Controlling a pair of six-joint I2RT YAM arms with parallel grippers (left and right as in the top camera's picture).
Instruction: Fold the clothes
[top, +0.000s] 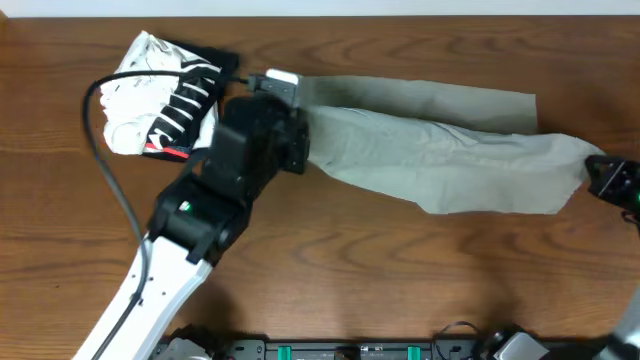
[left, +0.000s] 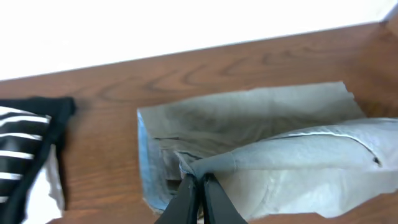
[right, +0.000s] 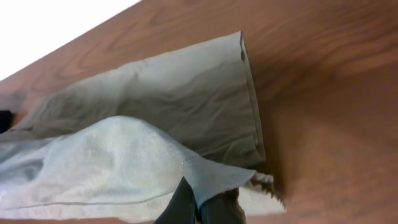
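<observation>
Shorts (top: 430, 150) waistband near striped garment (top: 160, 100), apart | left arm (top: 230, 170) covers gap

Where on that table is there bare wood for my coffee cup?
The wooden table is barest on the robot's side of the khaki grey-green shorts, between the left arm and right gripper. Also the far-left corner, beside the black-and-white striped garment. Crowded: where that garment, the left gripper and shorts meet.

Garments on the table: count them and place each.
2. The shorts stretch from centre to right; the striped garment sits at the far left. The left arm may hide more.
</observation>
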